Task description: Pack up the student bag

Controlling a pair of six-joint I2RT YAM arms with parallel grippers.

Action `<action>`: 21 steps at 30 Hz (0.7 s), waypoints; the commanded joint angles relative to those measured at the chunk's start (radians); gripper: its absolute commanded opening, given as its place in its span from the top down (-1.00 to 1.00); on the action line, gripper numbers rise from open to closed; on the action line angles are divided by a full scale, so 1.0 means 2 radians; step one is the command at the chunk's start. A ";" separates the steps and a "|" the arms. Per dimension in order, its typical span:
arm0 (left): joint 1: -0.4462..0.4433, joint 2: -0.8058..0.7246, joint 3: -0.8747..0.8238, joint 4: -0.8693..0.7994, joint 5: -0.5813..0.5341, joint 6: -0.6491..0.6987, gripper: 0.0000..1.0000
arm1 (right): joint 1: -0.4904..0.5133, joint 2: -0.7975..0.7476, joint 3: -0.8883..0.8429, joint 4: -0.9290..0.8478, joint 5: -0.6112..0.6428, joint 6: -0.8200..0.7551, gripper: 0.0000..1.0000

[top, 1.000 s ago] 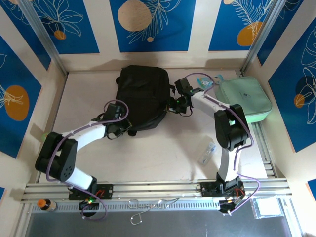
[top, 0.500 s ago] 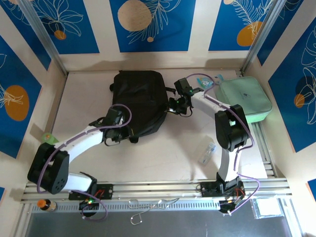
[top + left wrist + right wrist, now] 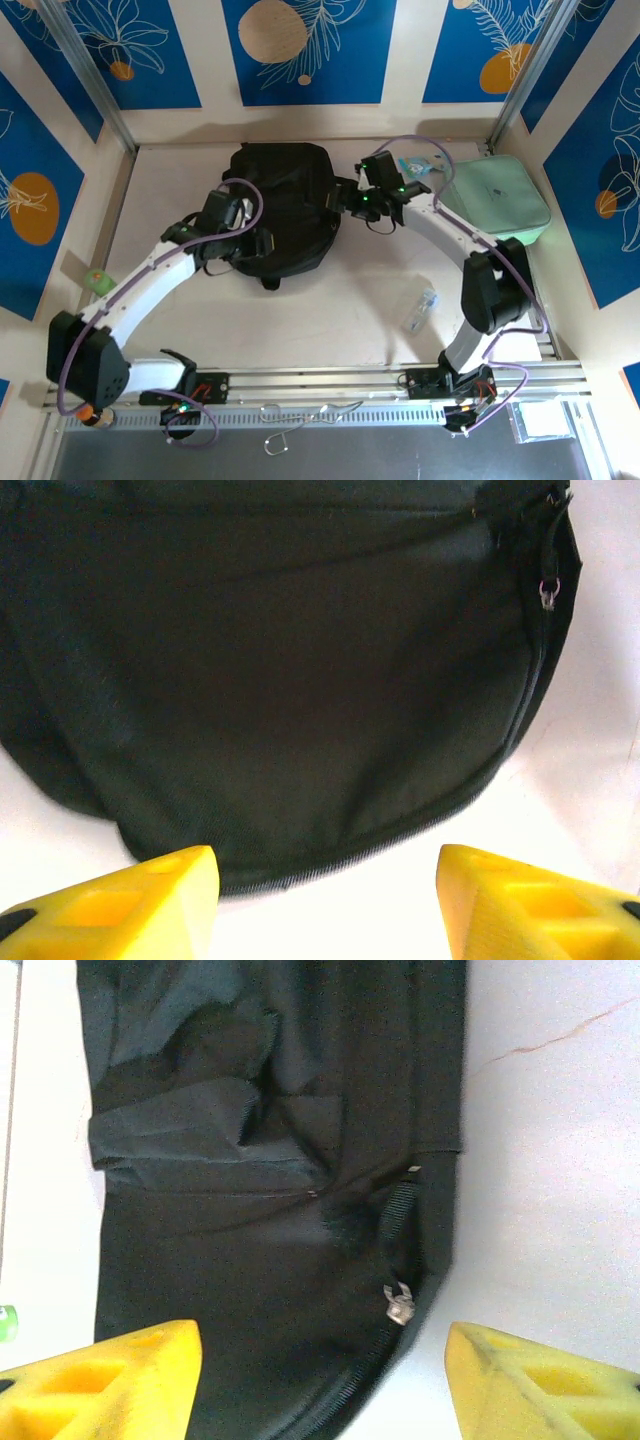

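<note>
The left gripper [image 3: 325,895] stood open, its yellow fingers [image 3: 130,900] apart and empty, just short of a rounded, zippered edge of the student bag [image 3: 280,680]. The right gripper [image 3: 320,1380] was likewise spread and held nothing, over the bag's right edge. The black bag lay flat at the far middle of the table [image 3: 330,300], between both grippers, its long axis running roughly far to near.

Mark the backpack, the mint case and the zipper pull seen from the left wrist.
backpack [image 3: 288,200]: top external view, middle of its upper panel.
mint case [image 3: 500,195]: top external view, centre of its top face.
zipper pull [image 3: 547,593]: left wrist view, on the metal ring.
</note>
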 commanded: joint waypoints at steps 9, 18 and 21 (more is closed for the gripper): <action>0.000 0.180 0.053 0.087 0.003 -0.045 -0.02 | 0.047 0.144 0.100 -0.003 -0.039 0.035 -0.18; -0.011 0.169 -0.061 0.148 0.003 -0.074 0.03 | 0.050 0.149 0.048 -0.010 -0.026 0.034 -0.07; -0.021 0.148 -0.098 0.160 0.006 -0.090 0.03 | 0.050 0.134 0.014 -0.009 -0.031 0.032 -0.02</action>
